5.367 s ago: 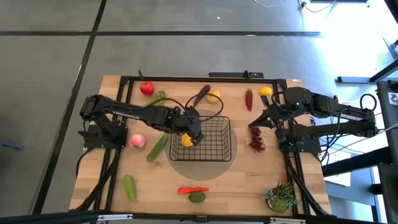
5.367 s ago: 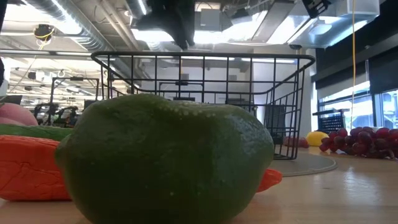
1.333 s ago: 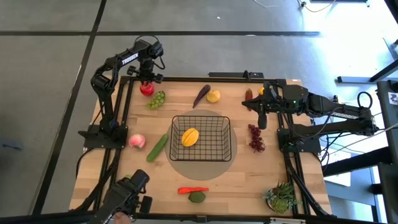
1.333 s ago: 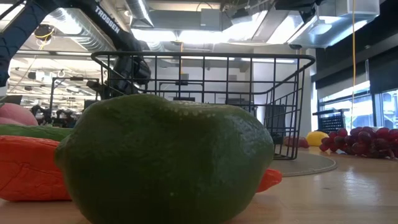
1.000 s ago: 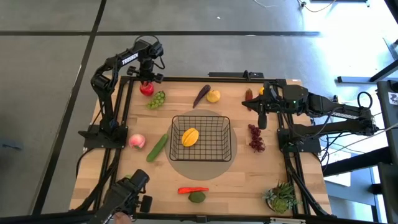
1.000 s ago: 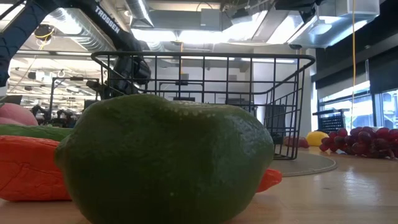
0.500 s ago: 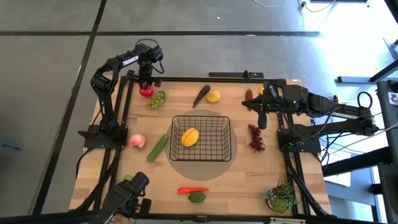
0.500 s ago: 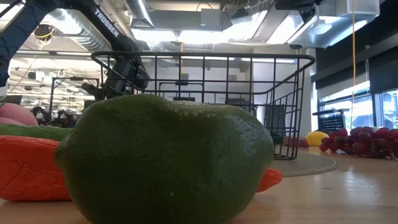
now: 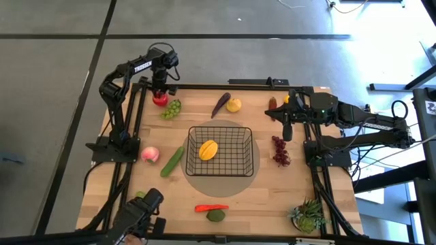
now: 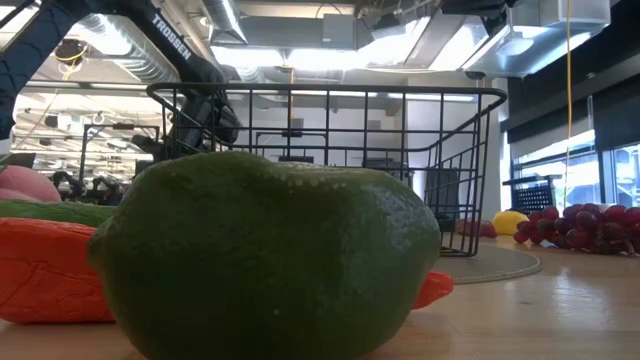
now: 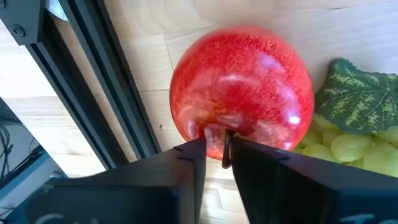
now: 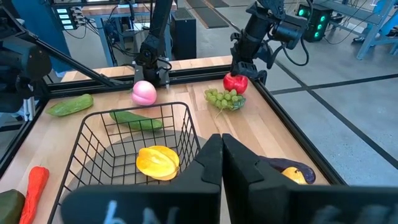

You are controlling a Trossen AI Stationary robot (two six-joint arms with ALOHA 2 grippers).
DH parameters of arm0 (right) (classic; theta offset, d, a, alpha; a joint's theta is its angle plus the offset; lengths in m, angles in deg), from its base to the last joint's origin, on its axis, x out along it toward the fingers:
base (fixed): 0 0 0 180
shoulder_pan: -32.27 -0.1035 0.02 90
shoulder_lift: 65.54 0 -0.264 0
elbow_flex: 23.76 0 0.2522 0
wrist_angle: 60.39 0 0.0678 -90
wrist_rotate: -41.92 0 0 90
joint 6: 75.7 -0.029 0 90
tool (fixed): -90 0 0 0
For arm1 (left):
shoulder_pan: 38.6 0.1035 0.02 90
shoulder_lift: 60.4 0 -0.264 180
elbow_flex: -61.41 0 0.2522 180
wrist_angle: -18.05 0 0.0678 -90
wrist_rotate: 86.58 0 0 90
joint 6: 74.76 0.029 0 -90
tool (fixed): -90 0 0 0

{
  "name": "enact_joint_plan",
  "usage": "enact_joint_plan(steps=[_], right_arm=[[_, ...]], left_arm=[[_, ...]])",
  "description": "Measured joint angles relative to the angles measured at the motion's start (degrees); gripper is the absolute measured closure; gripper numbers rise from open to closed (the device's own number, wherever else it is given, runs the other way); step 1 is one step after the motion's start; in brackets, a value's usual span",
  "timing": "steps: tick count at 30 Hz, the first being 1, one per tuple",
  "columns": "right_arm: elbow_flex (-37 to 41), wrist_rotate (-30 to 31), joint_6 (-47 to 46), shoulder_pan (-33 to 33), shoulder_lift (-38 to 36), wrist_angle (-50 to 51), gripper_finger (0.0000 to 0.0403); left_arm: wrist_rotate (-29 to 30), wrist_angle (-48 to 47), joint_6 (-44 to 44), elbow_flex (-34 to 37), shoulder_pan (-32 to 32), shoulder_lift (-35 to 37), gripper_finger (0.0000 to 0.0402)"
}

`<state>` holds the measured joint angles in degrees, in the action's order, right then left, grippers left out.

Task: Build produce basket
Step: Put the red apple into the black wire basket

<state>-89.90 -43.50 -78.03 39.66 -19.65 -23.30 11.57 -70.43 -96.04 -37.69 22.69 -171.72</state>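
The red tomato (image 9: 159,99) sits at the table's far left corner, next to the green grapes (image 9: 172,108). My left gripper (image 9: 161,92) points down onto it, its fingers drawn close over the tomato's top (image 11: 242,87). The black wire basket (image 9: 253,153) stands at the table's middle with one yellow fruit (image 9: 208,149) inside. My right gripper (image 9: 287,131) hangs shut above the table's right side, near the dark red grapes (image 9: 280,151), touching nothing. My left gripper has the tomato's short dark stem (image 11: 225,146) between its two fingertips, which stand with only a narrow gap. The fingers come from above, pointing down at the tomato's top. The tomato rests on the table.
A pink peach (image 9: 150,154) and a cucumber (image 9: 172,161) lie left of the basket. An eggplant (image 9: 221,104), a lemon (image 9: 234,105) and a red chilli (image 9: 272,103) lie along the far edge. An orange-red vegetable (image 9: 211,207), a green fruit (image 9: 216,216) and a potted plant (image 9: 308,214) stand near the front.
My left gripper's fingers have drawn together over the top of the red tomato. The tomato has stayed where it was on the table.
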Motion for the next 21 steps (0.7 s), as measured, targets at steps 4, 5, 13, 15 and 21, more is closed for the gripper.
enact_joint_plan(steps=[4,5,13,15,21], right_arm=[[0.0,0.0,0.0,0.01,0.0,-0.01,0.0402],[0.0,0.0,-0.01,0.0,0.0,0.0,0.0402],[0.0,1.07,0.0,-0.01,0.0,0.0,0.0402],[0.0,1.07,0.0,-0.01,0.0,0.01,0.0402],[0.0,1.05,0.04,-0.01,0.0,0.05,0.0402]], left_arm=[[0.09,0.07,1.3,0.0,-0.3,-0.07,0.039],[0.19,0.08,1.62,0.0,-0.43,-0.07,0.0395],[1.23,0.02,5.14,0.02,-1.38,0.01,0.0399],[2.43,0.04,5.44,0.13,-1.92,0.6,0.04],[3.98,-0.59,6.89,0.13,-3.86,5.06,0.0401]])
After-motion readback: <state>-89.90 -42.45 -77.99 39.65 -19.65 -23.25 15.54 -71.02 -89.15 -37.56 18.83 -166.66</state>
